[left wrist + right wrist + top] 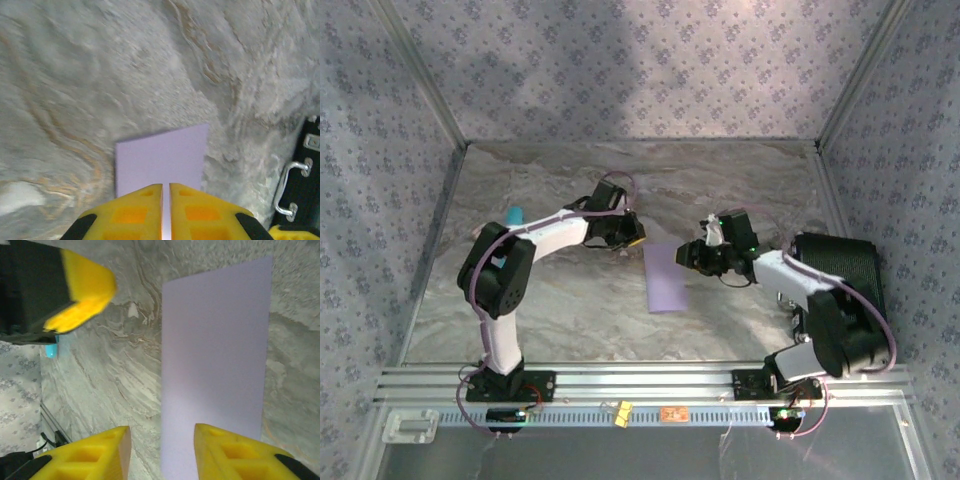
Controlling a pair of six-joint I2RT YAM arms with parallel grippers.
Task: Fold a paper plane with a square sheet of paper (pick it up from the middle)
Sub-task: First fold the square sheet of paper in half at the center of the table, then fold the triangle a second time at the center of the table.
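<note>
While I check top view near to far: yellow tag and orange tag on front rail, writing too small to read. Right gripper has fingers apart, with edge of sheet of paper running between them. Sheet lavender, unmarked, flat on marbled table, between grippers. Left gripper has fingers almost together, thin slit; whether they pinch sheet, I cannot tell. Left wrist view adds metal handle on black case. Right wrist view adds cyan object.

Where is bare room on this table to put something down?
Free: the far table strip behind both arms; the near patch between left arm, sheet of paper and rail. Crowded: the middle, around left tool, right tool and paper; the right, by the black case.
</note>
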